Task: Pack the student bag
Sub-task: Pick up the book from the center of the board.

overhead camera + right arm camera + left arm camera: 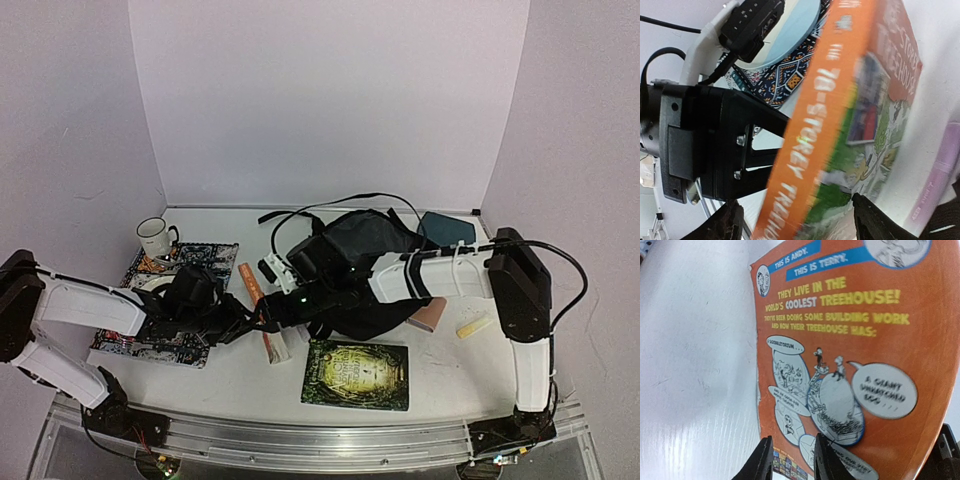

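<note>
The student bag [352, 248], a black soft backpack, lies slumped at the middle back of the table, partly under my right arm. An orange paperback [250, 283] stands tilted on its edge left of the bag. Its back cover [850, 340] fills the left wrist view and its spine [815, 140] crosses the right wrist view. My left gripper [244, 322] [792, 462] has its fingers slightly apart in front of the cover. My right gripper [272, 312] [800, 222] is open wide, its fingers on either side of the spine with gaps showing.
A green book [357, 373] lies flat near the front edge. A patterned mat [205, 255] with a plate [790, 30] and a white mug [155, 235] sit at the left. A dark tray [447, 228], a pink block [432, 315] and a yellow piece [473, 326] lie right of the bag.
</note>
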### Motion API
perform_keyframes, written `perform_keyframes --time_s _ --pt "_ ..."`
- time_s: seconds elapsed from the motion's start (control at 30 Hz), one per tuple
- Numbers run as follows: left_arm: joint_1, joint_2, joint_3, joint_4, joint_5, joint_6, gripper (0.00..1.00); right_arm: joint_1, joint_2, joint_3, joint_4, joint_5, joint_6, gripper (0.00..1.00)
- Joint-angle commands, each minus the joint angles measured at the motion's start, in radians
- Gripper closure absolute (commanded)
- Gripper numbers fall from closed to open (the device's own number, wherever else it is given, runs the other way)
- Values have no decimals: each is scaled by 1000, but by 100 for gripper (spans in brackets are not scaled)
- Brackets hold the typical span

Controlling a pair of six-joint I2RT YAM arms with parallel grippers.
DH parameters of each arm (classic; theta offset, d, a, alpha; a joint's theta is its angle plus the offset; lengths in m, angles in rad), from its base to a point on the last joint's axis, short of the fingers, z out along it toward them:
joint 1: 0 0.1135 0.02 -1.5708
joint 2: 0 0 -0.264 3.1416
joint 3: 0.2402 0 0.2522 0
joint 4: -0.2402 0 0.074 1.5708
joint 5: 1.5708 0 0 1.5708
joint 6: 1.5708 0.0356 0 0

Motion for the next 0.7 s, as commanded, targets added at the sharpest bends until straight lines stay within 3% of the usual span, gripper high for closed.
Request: perform_keyframes --time_s 0.0,0.13,0.33,0.5,0.67 --pt "-5 8 123 108 21 27 71 21 -46 39 -89 0 -65 23" --pt "-6 25 160 108 27 43 71 21 -53 47 -115 25 -75 27" --pt "-3 2 155 108 2 70 68 11 -69 36 -137 108 -58 60" --pt "37 -73 134 84 -17 120 62 -2 -126 11 -137 156 -44 77" --pt "95 -163 227 -128 -106 287 50 -25 -201 -2 -137 133 -65 97"
